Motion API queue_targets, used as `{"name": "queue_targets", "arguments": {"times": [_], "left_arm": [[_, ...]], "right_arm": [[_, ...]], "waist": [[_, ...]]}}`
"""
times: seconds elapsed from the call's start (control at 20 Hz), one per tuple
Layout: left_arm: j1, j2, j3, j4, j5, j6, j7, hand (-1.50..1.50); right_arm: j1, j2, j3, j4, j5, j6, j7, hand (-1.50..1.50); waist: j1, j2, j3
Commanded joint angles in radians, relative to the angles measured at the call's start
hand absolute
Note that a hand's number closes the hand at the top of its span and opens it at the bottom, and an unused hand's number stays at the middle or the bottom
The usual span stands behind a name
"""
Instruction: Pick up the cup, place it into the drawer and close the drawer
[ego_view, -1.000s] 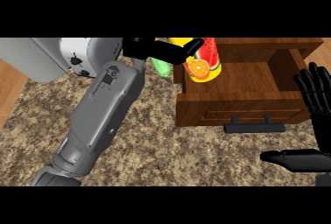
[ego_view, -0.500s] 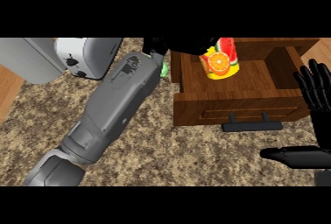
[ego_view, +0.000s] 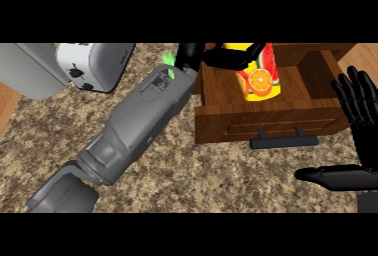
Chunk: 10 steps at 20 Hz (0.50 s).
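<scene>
Speckled counter (ego_view: 221, 170), left hand (ego_view: 221, 56) clutching cup (ego_view: 258, 75) inside open drawer (ego_view: 266, 117)

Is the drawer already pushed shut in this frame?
No. The drawer stands open, its inside showing, and the left hand holds the cup over it.

No legible txt; cup (ego_view: 259, 75) shows fruit pics only.
</scene>
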Motion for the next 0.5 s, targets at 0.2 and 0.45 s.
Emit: {"name": "queue_targets", "arguments": {"times": [0.2,0.45], "left_arm": [[0.004,0.0,-0.174,0.049,0.06,0.013,0.035,-1.5],[-0.014,0.0,-0.281,0.071,0.053,0.06,0.124,-1.5]], "right_arm": [[-0.033,0.013,0.01,0.046,0.019,-0.007,-0.039,-1.5],[-0.039,-0.013,0.0,0.034,-0.006,0.019,-0.007,-1.5]], "waist": [[-0.011,0.006,0.0],[-0.024,0.006,0.0]]}}
